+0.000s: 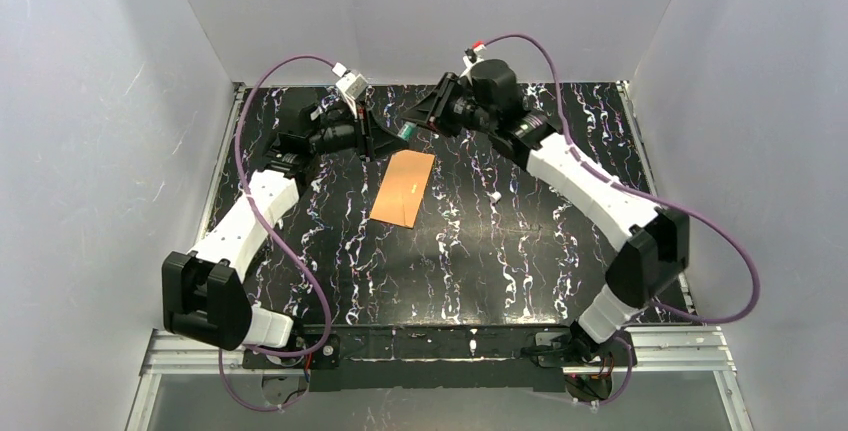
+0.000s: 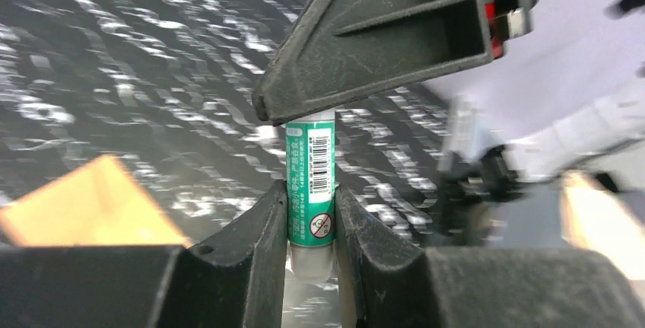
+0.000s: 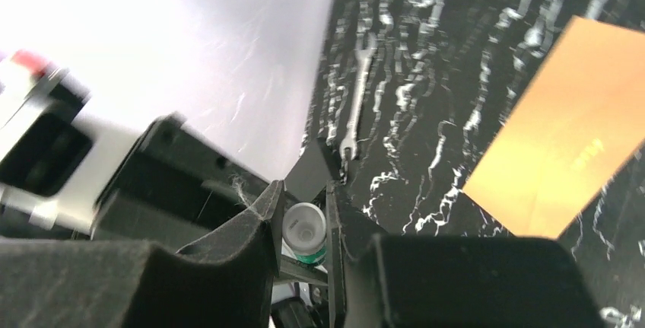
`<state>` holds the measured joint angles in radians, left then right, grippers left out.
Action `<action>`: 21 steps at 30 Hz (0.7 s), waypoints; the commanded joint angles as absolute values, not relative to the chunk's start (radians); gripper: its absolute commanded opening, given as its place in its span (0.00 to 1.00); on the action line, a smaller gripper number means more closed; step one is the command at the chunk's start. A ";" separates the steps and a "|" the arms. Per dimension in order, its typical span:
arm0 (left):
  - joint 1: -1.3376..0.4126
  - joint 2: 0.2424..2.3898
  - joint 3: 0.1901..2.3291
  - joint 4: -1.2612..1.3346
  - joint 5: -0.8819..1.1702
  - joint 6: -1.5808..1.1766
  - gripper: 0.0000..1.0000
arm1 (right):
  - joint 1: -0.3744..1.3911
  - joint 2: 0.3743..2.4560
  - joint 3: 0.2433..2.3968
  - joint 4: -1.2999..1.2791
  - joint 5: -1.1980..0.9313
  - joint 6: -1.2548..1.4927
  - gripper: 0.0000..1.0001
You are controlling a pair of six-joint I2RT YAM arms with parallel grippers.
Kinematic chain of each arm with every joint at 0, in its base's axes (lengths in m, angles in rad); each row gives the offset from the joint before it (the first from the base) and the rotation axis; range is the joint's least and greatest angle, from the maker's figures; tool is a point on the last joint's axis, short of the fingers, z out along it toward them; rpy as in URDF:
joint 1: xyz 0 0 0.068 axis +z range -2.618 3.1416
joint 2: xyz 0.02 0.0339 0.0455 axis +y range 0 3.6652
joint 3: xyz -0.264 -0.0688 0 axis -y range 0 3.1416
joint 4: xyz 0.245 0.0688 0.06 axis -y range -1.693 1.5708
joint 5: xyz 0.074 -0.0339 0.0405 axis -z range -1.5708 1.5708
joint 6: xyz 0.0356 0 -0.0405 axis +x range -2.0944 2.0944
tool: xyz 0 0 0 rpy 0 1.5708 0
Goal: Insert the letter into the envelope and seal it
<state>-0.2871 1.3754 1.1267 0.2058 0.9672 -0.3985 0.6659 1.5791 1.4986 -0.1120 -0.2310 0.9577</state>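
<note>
While left and right jaws clamp it, the glue stick [image 2: 310, 195] bears a barcode [image 2: 322, 159].

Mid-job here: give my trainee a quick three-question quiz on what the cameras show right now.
1. True or false: the envelope lies flat on the table, held by neither gripper.
2. Pick one. The left gripper is shut on: A) a pen, B) a green glue stick, C) a spoon.
3. Short answer: counting the right gripper, how many grippers grip that stick?

Key: 1 true. 2 B. 3 two, one at each end.
</note>
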 commanded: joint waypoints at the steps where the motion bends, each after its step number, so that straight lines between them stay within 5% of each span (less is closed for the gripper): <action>1: -0.285 1.315 1.119 0.121 0.774 0.152 0.00 | 0.690 1.727 1.670 -0.623 0.043 1.062 0.01; 6: -0.308 1.298 1.105 -0.023 0.634 0.633 0.00 | 0.690 1.799 1.784 -0.765 0.109 1.233 0.01; 10: -0.308 1.339 1.150 -0.063 0.665 0.578 0.00 | 0.689 1.834 1.844 -0.720 0.060 1.240 0.01; 11: -0.308 1.356 1.183 -0.109 0.691 0.529 0.00 | 0.686 1.825 1.834 -0.642 0.032 1.203 0.08; 14: -0.308 1.381 1.208 -0.146 0.819 0.306 0.00 | 0.663 1.765 1.775 -0.450 -0.067 1.055 0.53; 15: -0.308 1.382 1.201 -0.139 0.868 0.232 0.00 | 0.652 1.733 1.739 -0.385 -0.094 1.004 0.60; 21: -0.309 1.367 1.155 -0.066 1.051 -0.212 0.00 | 0.621 1.501 1.447 -0.125 -0.292 0.745 0.74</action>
<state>-0.3096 1.3899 1.1591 -0.0944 0.8661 0.0937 0.6369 1.6718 1.5749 -0.3653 -0.1268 0.9531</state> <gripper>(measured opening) 0.219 0.711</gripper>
